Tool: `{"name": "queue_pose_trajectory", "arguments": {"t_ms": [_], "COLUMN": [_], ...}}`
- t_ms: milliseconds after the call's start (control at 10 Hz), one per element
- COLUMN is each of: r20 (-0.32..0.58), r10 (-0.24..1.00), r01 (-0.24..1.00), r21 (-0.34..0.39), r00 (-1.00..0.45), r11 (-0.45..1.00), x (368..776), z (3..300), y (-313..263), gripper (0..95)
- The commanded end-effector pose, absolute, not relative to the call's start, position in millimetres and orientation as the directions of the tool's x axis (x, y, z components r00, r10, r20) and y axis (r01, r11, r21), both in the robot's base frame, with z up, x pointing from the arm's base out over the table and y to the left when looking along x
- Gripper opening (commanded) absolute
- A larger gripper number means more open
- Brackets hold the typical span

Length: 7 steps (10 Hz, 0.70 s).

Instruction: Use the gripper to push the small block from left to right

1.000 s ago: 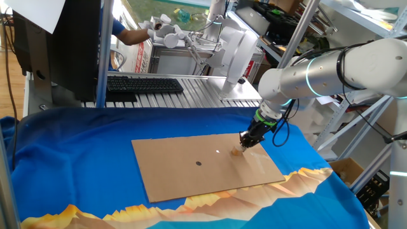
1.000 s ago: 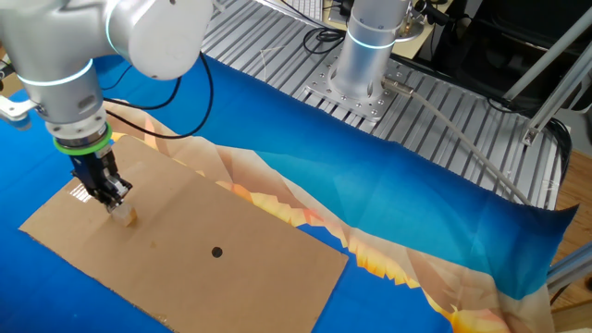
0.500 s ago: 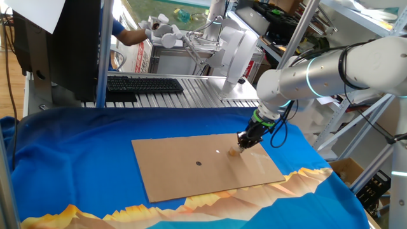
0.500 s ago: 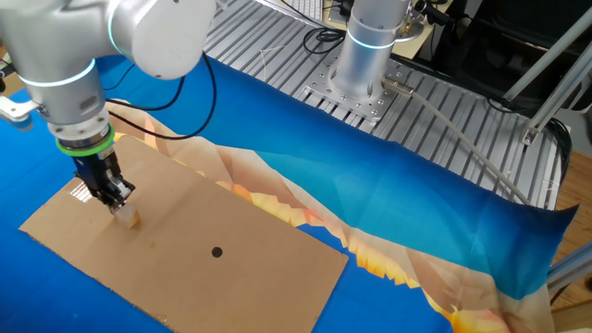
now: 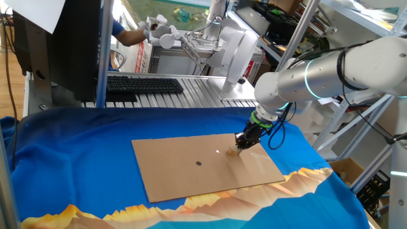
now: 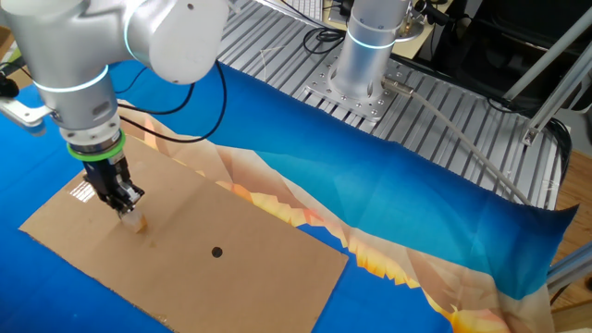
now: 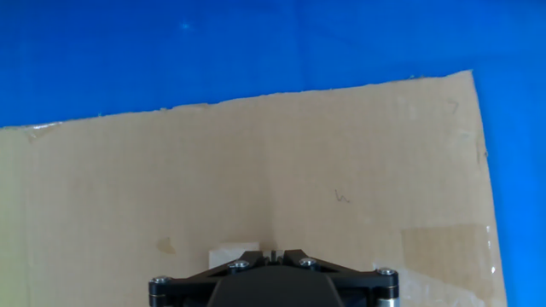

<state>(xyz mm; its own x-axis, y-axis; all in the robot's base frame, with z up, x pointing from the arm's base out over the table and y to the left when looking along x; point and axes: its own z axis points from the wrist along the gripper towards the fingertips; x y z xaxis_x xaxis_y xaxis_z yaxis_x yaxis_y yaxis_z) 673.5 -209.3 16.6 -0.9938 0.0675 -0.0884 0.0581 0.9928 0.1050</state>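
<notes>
My gripper (image 5: pixel 241 144) is a small black pointed tool under a green ring, at the end of the white-grey arm. It is shut, and its tip rests low on the brown cardboard sheet (image 5: pixel 184 175). The small block (image 5: pixel 233 152), a tiny tan cube, sits right against the tip, pressed but not gripped. In one fixed view the gripper (image 6: pixel 127 202) stands just above the block (image 6: pixel 136 221) near the sheet's left part. The hand view shows the closed jaws of the gripper (image 7: pixel 273 254) at the bottom edge, with a pale corner of the block (image 7: pixel 227 252) beside them.
A black dot (image 6: pixel 216 252) marks the cardboard (image 6: pixel 240 287) near its middle, to the right of the block. A blue cloth (image 6: pixel 416 213) covers the table under the sheet. The arm's base (image 6: pixel 370 46) stands on a ribbed metal plate behind. A keyboard (image 5: pixel 143 84) lies at the back.
The gripper has slid a short way across the cardboard toward the black dot, and the block has moved along with it, staying against the tip.
</notes>
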Motion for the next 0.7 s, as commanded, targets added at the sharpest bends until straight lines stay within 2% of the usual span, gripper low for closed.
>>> {"name": "queue_pose_trajectory", "arguments": {"t_ms": [100, 500, 700], "r20": [-0.093, -0.098, -0.084], "r10": [0.075, 0.088, 0.108], "r01": [0.064, 0.078, 0.1], "r21": [0.108, 0.108, 0.097], "r00": [-0.993, -0.991, -0.991], "r11": [0.992, 0.991, 0.99], "x": [673.0, 671.7, 674.3], "z": [14.5, 9.7, 20.6], "y": [-205.6, -197.5, -186.8], "gripper": [0.0, 0.0, 0.0]}}
